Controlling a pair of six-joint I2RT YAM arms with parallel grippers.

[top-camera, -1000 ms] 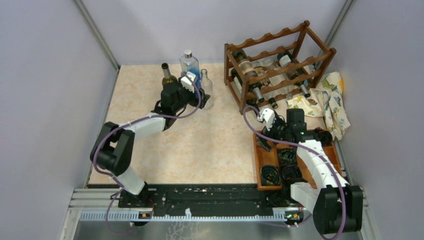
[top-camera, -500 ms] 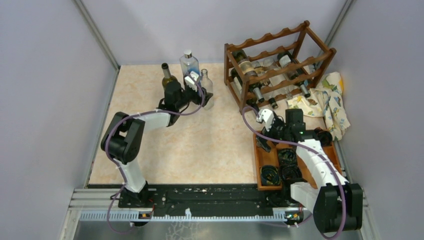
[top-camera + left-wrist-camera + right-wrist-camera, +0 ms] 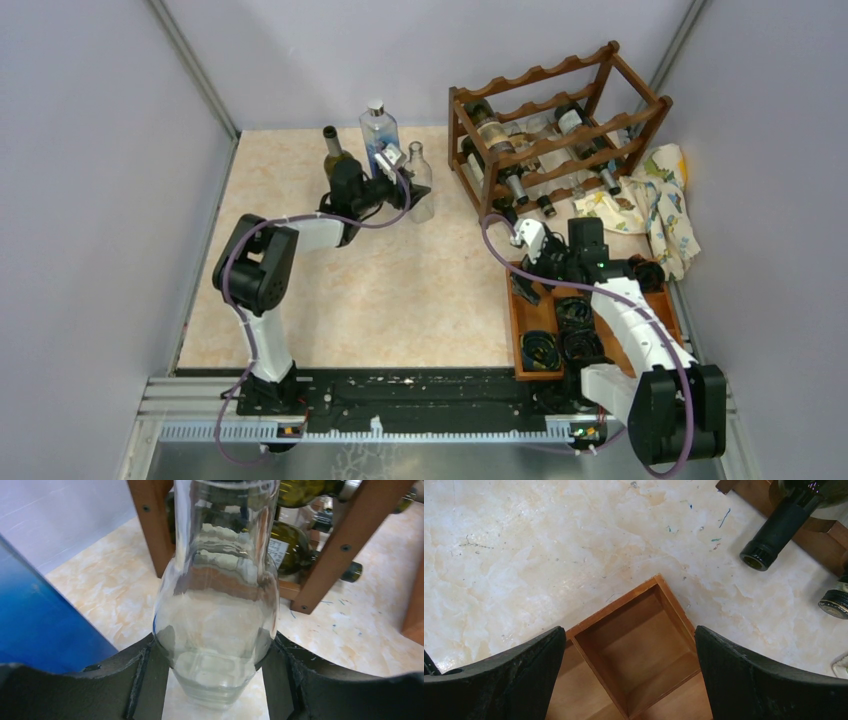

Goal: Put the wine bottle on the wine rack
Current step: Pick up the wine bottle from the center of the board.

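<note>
Left arm has stretched farther out since the earlier frame, and we see its left gripper (image 3: 212,666) now closed in from spread to pinching the clear wine bottle (image 3: 215,595), one finger pressed on each side of the lower body; the bottle also sits slightly more to the right than before

The bottle stands upright on the table (image 3: 400,290), far side, just left of the wine rack (image 3: 556,130) and not touching it. Just to its left we note a blue-labelled bottle (image 3: 379,128), then a dark green bottle (image 3: 336,152) farther left, both upright

The rack stands at the far right and several bottles (image 3: 500,135) lie in its tiers. A patterned cloth (image 3: 660,205) lies to the right of the rack

Right arm looks unchanged. The right gripper (image 3: 628,640) is spread wide with nothing between its fingers, hovering over a corner compartment of the wooden tray (image 3: 614,609) at the near right, near the rack's base
</note>
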